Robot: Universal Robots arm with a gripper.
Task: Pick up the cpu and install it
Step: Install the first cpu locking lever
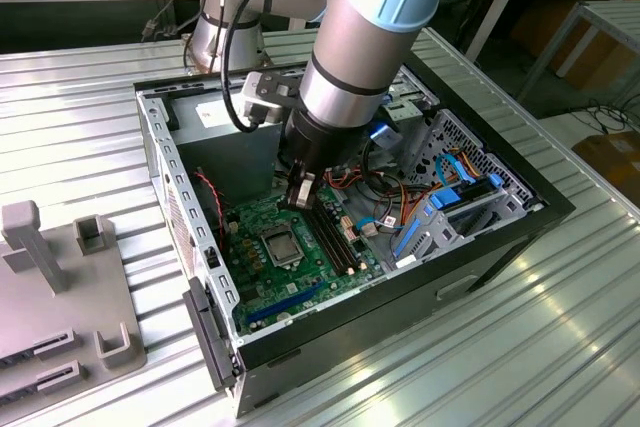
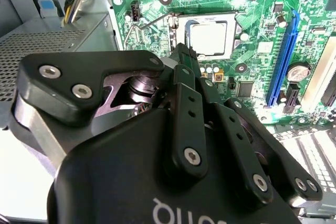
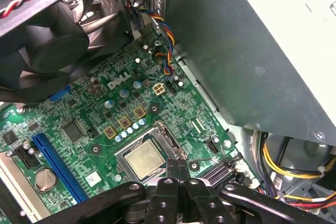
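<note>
The cpu point(image 1: 277, 243) sits in its socket point(image 2: 181, 35) on the green motherboard point(image 1: 290, 267), inside the open computer case point(image 1: 160, 147) that lies on its side on the ribbed metal tabletop point(image 1: 80, 127). In both wrist views its flat metal top faces up, square to the socket frame around it (cpu point(image 2: 209, 39), cpu point(image 3: 145, 159)).

The gripper point(image 1: 299, 190) hangs inside the case above the board, just to the exterior view's right of and slightly farther than the cpu, and apart from it. In the first wrist view the two fingers point(image 3: 173, 169) are pressed together with nothing between them, their tips pointing at the board just beside the socket's edge.

Critical relation: the cpu lies below and a little toward the exterior view's left of the fingertips. The chip is square, so no long axis governs approach.

The black memory slots point(image 1: 335, 232) run alongside, to the exterior view's right of the socket. The case fan point(image 3: 58, 30) stands at the exterior view's left wall.
</note>
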